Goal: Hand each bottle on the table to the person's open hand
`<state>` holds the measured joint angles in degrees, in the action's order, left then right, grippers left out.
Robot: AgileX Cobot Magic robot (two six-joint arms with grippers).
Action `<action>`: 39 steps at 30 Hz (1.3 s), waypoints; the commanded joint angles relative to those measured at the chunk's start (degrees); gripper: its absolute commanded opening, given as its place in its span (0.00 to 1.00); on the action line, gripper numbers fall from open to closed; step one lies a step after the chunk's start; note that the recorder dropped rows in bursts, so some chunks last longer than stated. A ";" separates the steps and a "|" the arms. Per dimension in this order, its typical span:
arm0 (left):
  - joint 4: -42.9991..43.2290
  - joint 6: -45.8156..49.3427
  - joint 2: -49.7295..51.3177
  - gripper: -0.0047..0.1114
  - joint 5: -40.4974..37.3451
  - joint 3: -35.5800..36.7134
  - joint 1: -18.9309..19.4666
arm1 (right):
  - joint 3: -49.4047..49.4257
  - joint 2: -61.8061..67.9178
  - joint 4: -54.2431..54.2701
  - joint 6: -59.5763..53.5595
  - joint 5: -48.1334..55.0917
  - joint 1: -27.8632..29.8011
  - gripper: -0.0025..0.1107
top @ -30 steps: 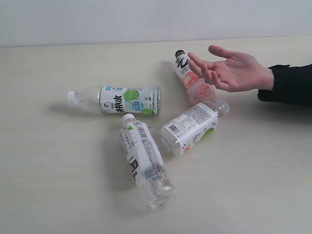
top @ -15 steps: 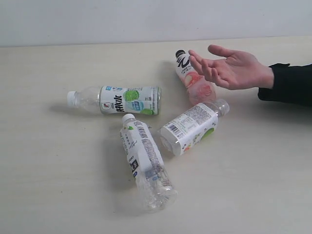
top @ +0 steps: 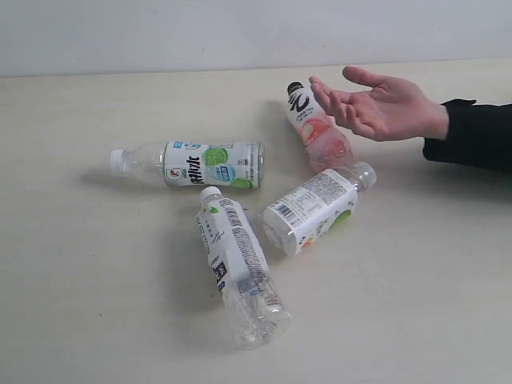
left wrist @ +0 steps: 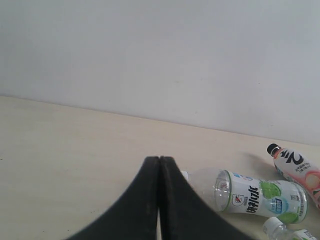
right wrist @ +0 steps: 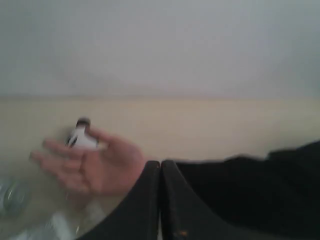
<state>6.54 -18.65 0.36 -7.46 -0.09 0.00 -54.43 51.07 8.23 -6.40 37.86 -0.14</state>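
Exterior view: four bottles lie on their sides on the table (top: 96, 304), none upright. Left bottle (top: 200, 165) lies crosswise, white cap pointing to the view's left. Near bottle (top: 238, 260) is closest to the cam, its cap just beside the left bottle's label, base toward the front edge. Mid bottle (top: 314, 208) lies at an angle btwn those two and the pink bottle (top: 318, 128), cap up toward the right. That cap sits right by the pink bottle's base, can't tell if they touch. Pink bottle is furthest back, black cap pointing away from the cam.

Hand (top: 384, 108) comes in from the right w/ a black sleeve (top: 476, 132), palm up, fingers spread, nothing in it. Fingertips overlap the pink bottle's top half from this angle, contact unclear. Neither arm shows up in this view, so all four bottles are just lying there w/ nothing gripping them.

Left wrist view: L gripper (left wrist: 159, 162) has its jaws pressed together, nothing btwn them, above bare table. Left bottle, pink bottle and one more white cap are off to one side, well apart from the tips. Plain wall (left wrist: 150, 60) behind.

Right wrist view is blurry tbh. R gripper (right wrist: 160, 167) jaws also pressed together, empty. Hand and sleeve are right past the tips, pink bottle's cap peeking out behind the fingers.
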 commanded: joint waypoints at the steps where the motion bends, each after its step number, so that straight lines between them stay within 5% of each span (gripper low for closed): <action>1: 0.11 0.03 -0.36 0.04 0.28 0.09 0.12 | -4.34 8.48 15.94 -13.07 14.12 -2.39 0.02; 6: 0.11 0.03 -0.36 0.04 0.28 0.09 0.12 | -4.76 15.65 19.45 -14.37 20.22 -11.67 0.02; 12: 0.11 0.03 -0.36 0.04 0.28 0.09 0.12 | -4.87 23.86 24.30 -13.95 15.16 -26.45 0.02; 22: 0.11 0.03 -0.36 0.04 0.28 0.09 0.12 | -12.46 41.82 12.38 -5.90 12.37 -42.90 0.02; 27: 0.11 0.03 -0.36 0.04 0.28 0.09 0.12 | -15.34 46.76 -3.75 8.02 10.49 -48.19 0.02; 34: 0.11 0.03 -0.36 0.04 0.28 0.09 0.12 | -16.37 49.60 -4.25 10.66 7.42 -48.72 0.02; 39: 0.11 0.03 -0.36 0.04 0.28 0.09 0.12 | -17.48 52.00 -4.61 11.55 8.68 -48.84 0.22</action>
<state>6.54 -18.65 0.36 -7.46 -0.09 0.00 -71.17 101.78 4.25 4.26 46.41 -48.79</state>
